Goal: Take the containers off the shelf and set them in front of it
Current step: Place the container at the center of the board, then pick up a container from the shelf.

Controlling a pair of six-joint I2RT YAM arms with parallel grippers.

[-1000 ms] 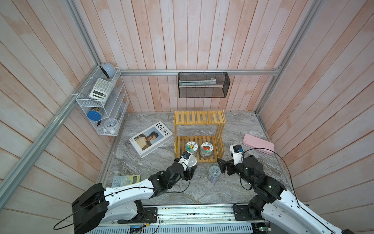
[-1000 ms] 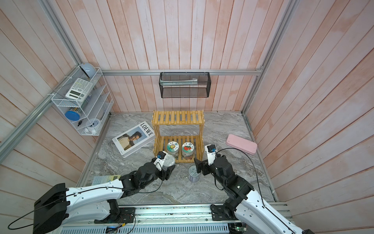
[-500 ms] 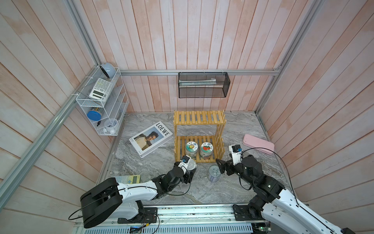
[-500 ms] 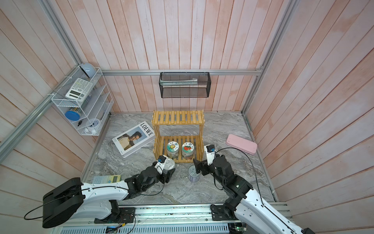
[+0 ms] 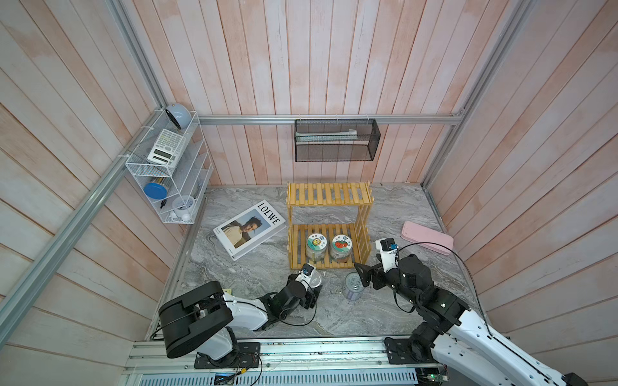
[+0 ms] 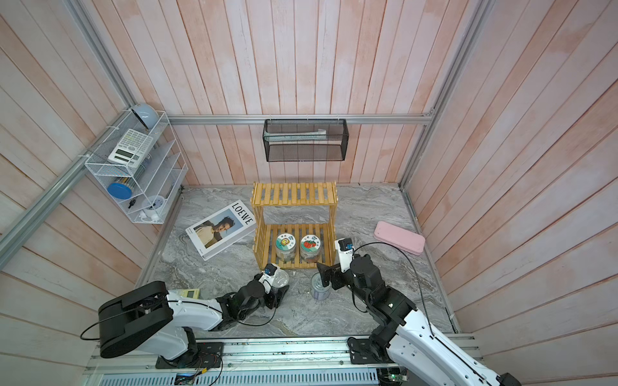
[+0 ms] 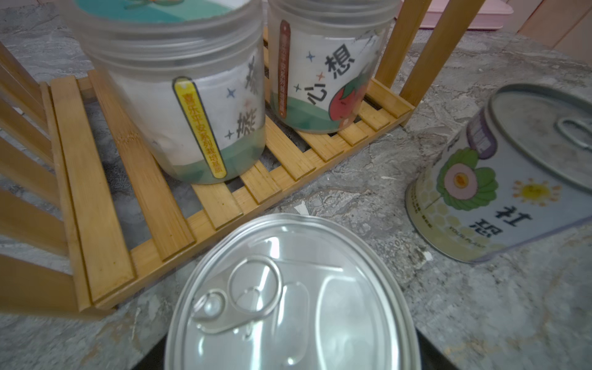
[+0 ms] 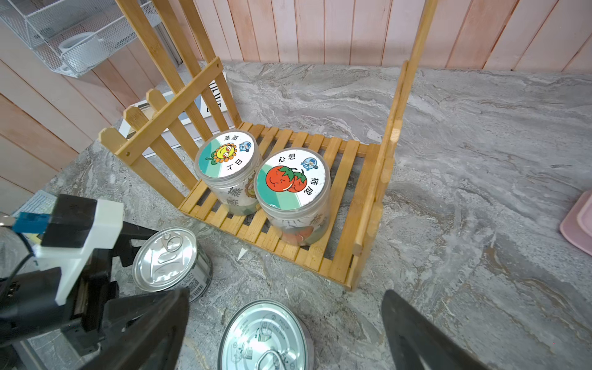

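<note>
Tins, where are they?

Both are off the shelf (image 5: pixel 329 200), upright on the grey surface (image 5: pixel 267 267) just in front of its lower tier. The barcode tin (image 5: pixel 316 280) is clamped in the left pincer (image 5: pixel 310 286). The purple tin (image 5: pixel 353 288) stands near it with a gap between them.

And the right pincer (image 8: pixel 285 294)?

It is spread wide over the purple tin. In the right wrist view that tin's lid shows between the two fingers with bare surface on either side, so it grips nothing.

What is in the tins?

I cannot tell. Both lids are sealed, with the pull tabs lying flat.

Jars?

There are two clear ones on the shelf's lower tier, upright and side by side towards its front edge. The sunflower jar (image 5: pixel 316 245) is on the left arm's side and the tomato jar (image 5: pixel 341 247) on the right arm's side.

Their contents?

The left wrist view shows printed white labels with Chinese characters on the walls and a greenish layer at the bottom of each. What that layer is, I cannot make out.

Any other holders?

The white wire rack (image 5: pixel 147 168) on the side wall carries a calculator (image 5: pixel 166 147) and a blue-lidded jar (image 5: pixel 155 190). The black mesh basket (image 5: pixel 334 154) on the back wall holds something flat and pale.
</note>
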